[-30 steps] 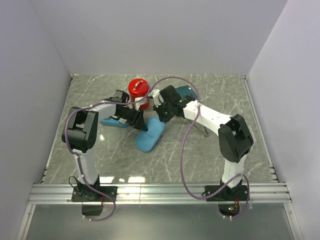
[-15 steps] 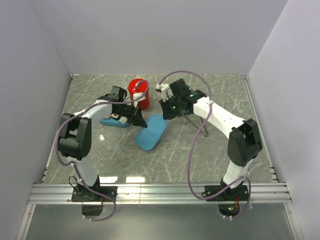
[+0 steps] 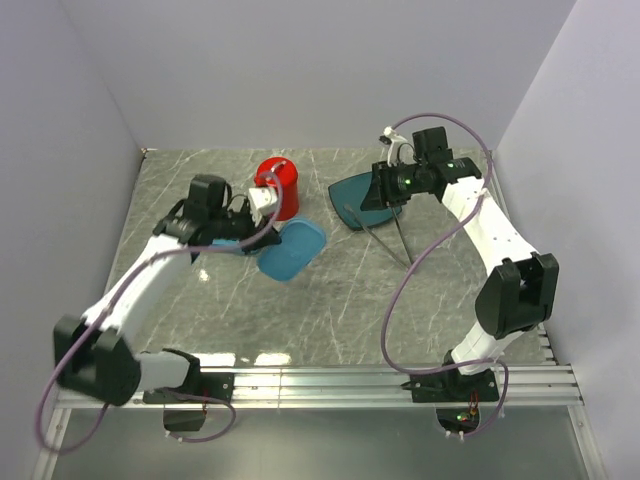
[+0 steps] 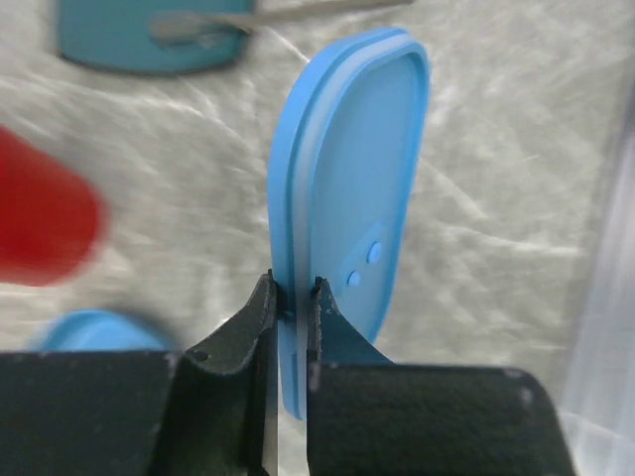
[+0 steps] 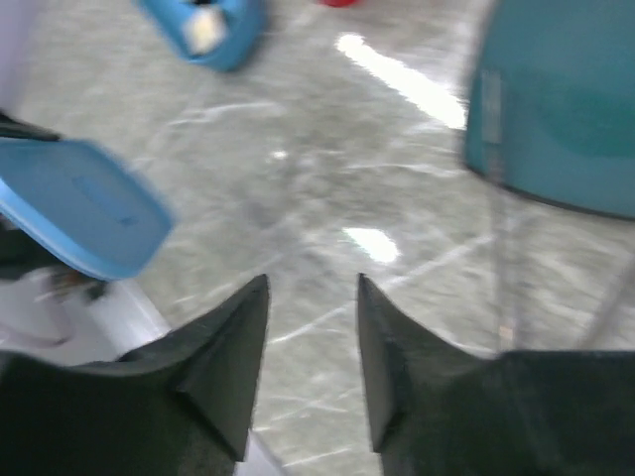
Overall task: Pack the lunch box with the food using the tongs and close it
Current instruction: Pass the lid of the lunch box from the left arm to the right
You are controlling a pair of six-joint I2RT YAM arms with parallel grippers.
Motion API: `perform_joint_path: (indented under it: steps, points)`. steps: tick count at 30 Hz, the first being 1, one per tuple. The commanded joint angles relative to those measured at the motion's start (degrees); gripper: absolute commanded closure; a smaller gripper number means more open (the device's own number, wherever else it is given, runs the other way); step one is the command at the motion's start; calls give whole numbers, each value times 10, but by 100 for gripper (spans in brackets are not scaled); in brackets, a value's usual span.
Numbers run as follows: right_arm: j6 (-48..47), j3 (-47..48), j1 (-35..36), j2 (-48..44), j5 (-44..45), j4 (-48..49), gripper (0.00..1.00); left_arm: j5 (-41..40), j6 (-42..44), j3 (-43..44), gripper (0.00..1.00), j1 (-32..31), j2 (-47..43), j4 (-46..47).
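- The lid point(image 4: 362, 169) hangs tilted, left of centre in the overhead view. The left jaws are almost shut on its rim. That is a thin bite on one edge, so I'd worry it swivels or slips out onto the worktop point(image 3: 330, 310) if the arm swings sharply.
- Just left of it the lunch box point(image 5: 233, 50) sits on the worktop, mostly hidden under the left arm from overhead. The right wrist view shows it at upper left with a pale piece of food point(image 5: 203, 30) inside. I can't tell whether all the food is packed. A lid brought down tilted or off-line could catch one rim, shove the box along and fail to seat.
- The red cup point(image 3: 278, 185) stands right beside the lid and the left wrist. A careless turn there could knock it over.
- The tongs point(image 4: 268, 15) lie right of centre, one end reaching the dark teal plate point(image 3: 362, 190). An arm sweeping low could drag them.
- Farthest off, at upper right, the right jaws are partly open with nothing between them. They are well away from the box and can't steady it during closing.
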Motion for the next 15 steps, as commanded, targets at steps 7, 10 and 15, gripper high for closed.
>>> perform_joint_path:
  steps: [7, 10, 15]
  points:
    - [134, -4, 6, 40, -276, 57, 35, -228, 278, -180, 100, -109, -246, 252]
    - [149, 5, 34, 63, -302, 61, 35, -267, 362, -236, 100, -154, -294, 313]
    - [160, 30, 90, 83, -311, 57, 35, -311, 474, -306, 100, -210, -337, 381]
